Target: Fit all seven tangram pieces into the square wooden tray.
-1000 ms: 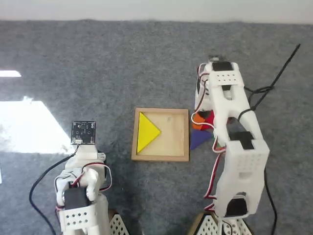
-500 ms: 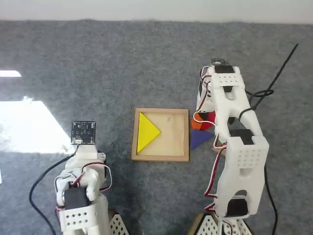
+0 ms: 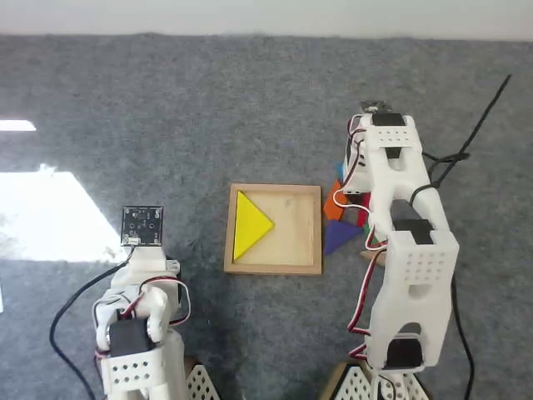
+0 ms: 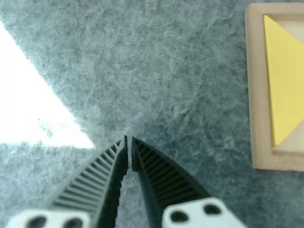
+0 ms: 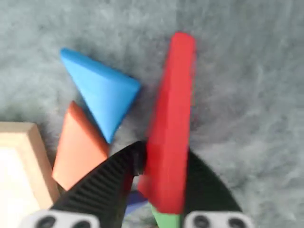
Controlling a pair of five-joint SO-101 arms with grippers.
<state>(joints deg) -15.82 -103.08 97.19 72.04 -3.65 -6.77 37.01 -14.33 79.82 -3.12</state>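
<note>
Fuzzy grey cloth on the tabletop (image 3: 166, 108), smooth matt wood tray (image 3: 273, 268), smooth red piece (image 5: 171, 95) in the right pincer (image 5: 164, 159), ribbed black plastic fingers (image 5: 109, 176).

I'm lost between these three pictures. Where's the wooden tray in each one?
High view: wooden tray near the centre of the grey mat.
Left wrist view: its rim, yellow triangle inside, off to the side of the left end effector.
Right wrist view: one corner beside the orange piece.
Shared landmark: the grey mat.

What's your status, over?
Left gripper jaws shut, empty, over carpet. Right gripper jaws shut on red piece, held on edge. Wooden tray holds only yellow triangle. Blue triangle, orange piece loose beside tray.
</note>
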